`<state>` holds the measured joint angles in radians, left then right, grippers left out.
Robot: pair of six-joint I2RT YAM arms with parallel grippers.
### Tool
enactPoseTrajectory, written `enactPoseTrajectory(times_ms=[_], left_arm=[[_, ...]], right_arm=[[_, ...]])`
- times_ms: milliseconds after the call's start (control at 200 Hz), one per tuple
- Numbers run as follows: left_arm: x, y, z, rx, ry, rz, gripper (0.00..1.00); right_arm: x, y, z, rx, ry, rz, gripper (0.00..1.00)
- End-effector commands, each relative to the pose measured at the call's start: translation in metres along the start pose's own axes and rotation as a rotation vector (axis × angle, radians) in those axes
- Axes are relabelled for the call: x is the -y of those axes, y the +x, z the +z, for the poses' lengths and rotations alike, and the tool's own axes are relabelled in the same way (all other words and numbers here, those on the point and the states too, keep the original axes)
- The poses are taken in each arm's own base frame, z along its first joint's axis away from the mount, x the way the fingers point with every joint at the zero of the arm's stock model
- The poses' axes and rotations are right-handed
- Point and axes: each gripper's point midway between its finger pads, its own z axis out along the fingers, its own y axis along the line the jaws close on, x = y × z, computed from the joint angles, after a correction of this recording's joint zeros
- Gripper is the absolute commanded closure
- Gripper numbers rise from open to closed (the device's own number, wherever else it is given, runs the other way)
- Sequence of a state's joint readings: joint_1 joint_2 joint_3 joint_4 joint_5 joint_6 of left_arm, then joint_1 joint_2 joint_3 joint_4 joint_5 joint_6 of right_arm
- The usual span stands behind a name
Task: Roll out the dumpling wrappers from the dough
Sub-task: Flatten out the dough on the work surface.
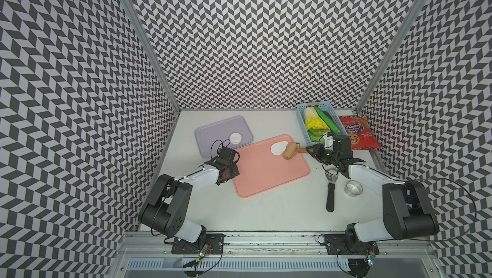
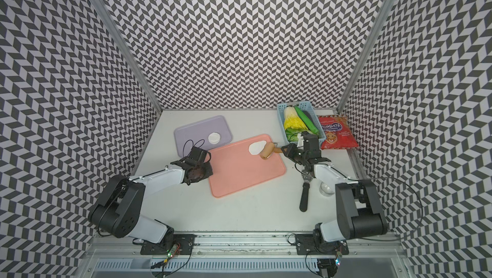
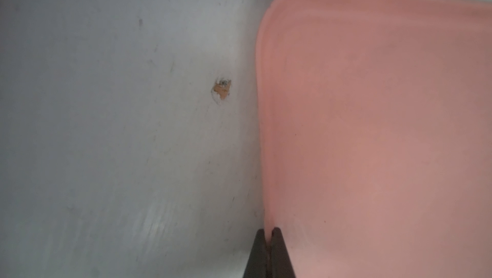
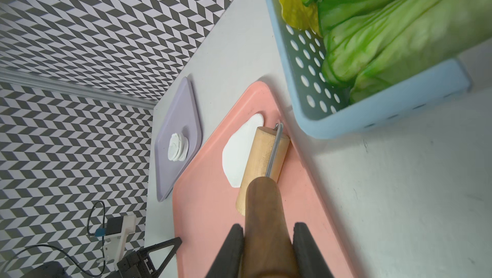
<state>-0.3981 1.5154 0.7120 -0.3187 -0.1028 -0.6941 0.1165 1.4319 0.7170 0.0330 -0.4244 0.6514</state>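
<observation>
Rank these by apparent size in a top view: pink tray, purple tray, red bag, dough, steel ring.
1. pink tray
2. purple tray
3. red bag
4. dough and steel ring: they look about alike, so unranked.

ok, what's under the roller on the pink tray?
The roller overlaps one edge of the dough, a flat white irregular sheet lying on the pink tray. How far the dough runs beneath the barrel is hidden.
</observation>
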Motion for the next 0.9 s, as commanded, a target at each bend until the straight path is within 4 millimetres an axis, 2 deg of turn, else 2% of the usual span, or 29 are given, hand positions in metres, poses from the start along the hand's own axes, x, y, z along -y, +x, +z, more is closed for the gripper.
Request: enactPoseTrajectory(times_ms=[0,120,175,240,351,526,636,891], left_arm=[[-0.042,0.047,0.011,-0.151,-0.193,0.130,1.00],[-0.030,0.047,0.011,-0.138,-0.206,0.209,1.00],[-0.025,0.047,0.012,-0.139,-0.209,0.240,1.00],[-0.020,0.048,0.013,-0.142,-0.206,0.267,1.00],[-0.012,0.046,0.012,-0.131,-0.205,0.321,1.00],[-0.008,0.044,0.009,-0.117,-0.225,0.376,1.00],[-0.008,0.046,0.009,-0.113,-0.235,0.403,1.00],[-0.012,0.047,0.006,-0.099,-0.274,0.429,1.00]], right_arm=[[-0.016,0.006,-0.017,-0.028,-0.023,-0.036,1.00],[-0.066,-0.007,-0.039,0.012,-0.177,-0.103,1.00],[-0.082,-0.011,-0.045,0.023,-0.221,-0.134,1.00],[-0.092,-0.014,-0.045,0.015,-0.235,-0.153,1.00],[-0.093,-0.011,-0.036,0.003,-0.239,-0.150,1.00],[-0.086,-0.006,-0.010,-0.018,-0.232,-0.120,1.00],[-0.075,0.005,0.013,-0.064,-0.197,-0.100,1.00],[-0.002,0.028,0.044,-0.112,0.034,-0.035,1.00]])
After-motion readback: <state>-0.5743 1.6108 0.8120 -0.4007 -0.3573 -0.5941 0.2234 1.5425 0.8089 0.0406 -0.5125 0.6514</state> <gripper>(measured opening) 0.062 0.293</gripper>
